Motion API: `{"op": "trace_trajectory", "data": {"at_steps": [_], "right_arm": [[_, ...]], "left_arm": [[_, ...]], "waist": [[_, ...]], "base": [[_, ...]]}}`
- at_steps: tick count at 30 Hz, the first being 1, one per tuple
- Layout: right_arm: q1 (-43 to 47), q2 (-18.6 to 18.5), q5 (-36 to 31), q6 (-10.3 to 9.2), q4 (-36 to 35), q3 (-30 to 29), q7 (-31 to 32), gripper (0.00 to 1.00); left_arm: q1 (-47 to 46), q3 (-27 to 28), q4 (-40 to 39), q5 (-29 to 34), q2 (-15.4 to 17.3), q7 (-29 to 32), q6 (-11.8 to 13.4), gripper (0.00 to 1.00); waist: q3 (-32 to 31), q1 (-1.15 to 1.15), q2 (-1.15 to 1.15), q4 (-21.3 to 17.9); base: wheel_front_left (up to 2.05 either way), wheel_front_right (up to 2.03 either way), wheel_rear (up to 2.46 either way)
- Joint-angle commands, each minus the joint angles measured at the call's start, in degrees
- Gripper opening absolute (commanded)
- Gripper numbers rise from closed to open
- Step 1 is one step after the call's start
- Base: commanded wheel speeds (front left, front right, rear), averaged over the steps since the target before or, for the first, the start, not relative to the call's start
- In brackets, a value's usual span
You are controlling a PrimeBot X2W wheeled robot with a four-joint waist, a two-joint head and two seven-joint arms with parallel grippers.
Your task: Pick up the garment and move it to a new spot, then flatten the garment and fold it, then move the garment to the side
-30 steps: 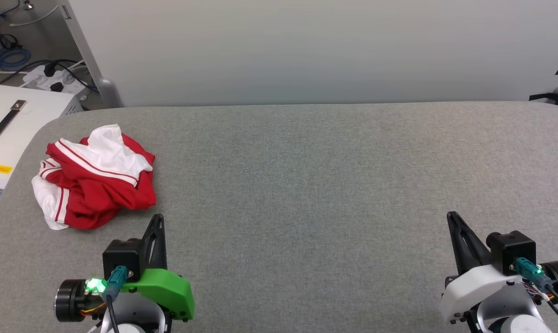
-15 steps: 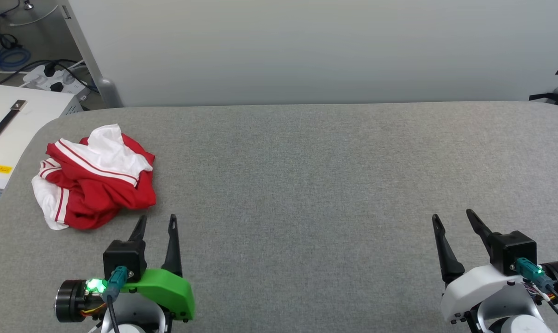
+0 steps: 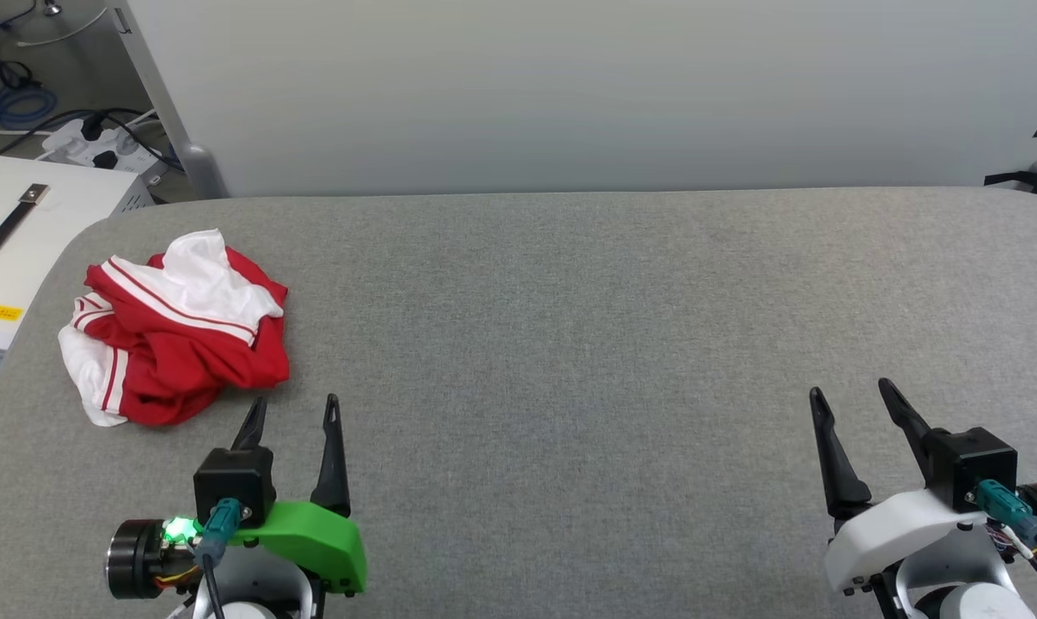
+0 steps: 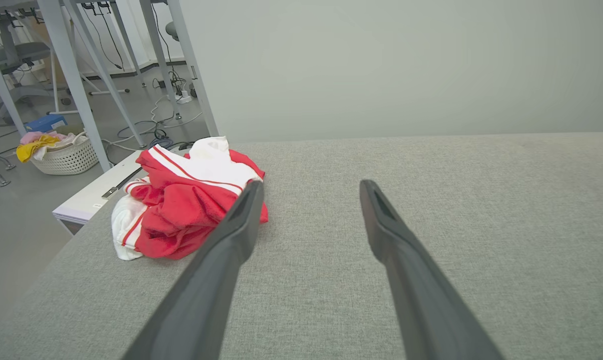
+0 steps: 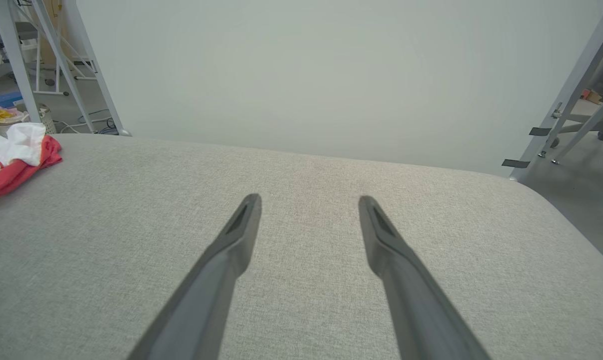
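Observation:
The garment point(image 3: 174, 331), red with white sleeves and striped trim, lies crumpled in a heap at the far left of the grey table point(image 3: 570, 344). It also shows in the left wrist view as the garment point(image 4: 181, 205) and at the left edge of the right wrist view as the garment point(image 5: 11, 160). My left gripper point(image 3: 297, 408) hovers just in front of the heap, open and empty; the left gripper point(image 4: 309, 187) points past the heap's right side. My right gripper point(image 3: 854, 394) is open and empty at the lower right, seen as the right gripper point(image 5: 309, 200) over bare table.
A white box point(image 3: 11, 249) stands beside the table's left edge, with cables and a power strip point(image 3: 97, 146) on the floor behind. A pale wall panel point(image 3: 570, 94) runs along the table's far edge. A white basket point(image 4: 66, 155) with clothes sits on the floor.
Both grippers have opened from shut to wide open. The right gripper has risen slightly. The garment has not moved.

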Motion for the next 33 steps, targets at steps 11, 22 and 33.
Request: {"op": "trace_trajectory", "data": {"at_steps": [11, 22, 33], "right_arm": [[0.7, 0.0, 1.8, -0.01, -2.1, -0.4, -2.0, 1.0], [1.5, 0.0, 2.8, -0.02, -3.5, -0.3, -3.4, 1.0], [2.2, 0.0, 4.6, -0.02, -4.2, -0.7, -4.7, 1.0]], "left_arm": [[0.0, -0.7, -0.3, -0.3, -0.1, -1.9, 1.1, 1.0], [0.3, -1.3, -0.2, -0.7, -0.1, -3.4, 1.5, 1.0], [0.5, -2.0, 0.1, -1.0, -0.1, -4.7, 1.9, 1.0]], "waist": [[-0.1, 0.0, 0.0, 0.1], [-0.3, 0.0, 0.0, 0.3], [-0.4, 0.0, 0.0, 0.5]], "base": [[0.0, 0.0, 0.0], [0.0, 0.0, 0.0], [0.0, 0.0, 0.0]]}}
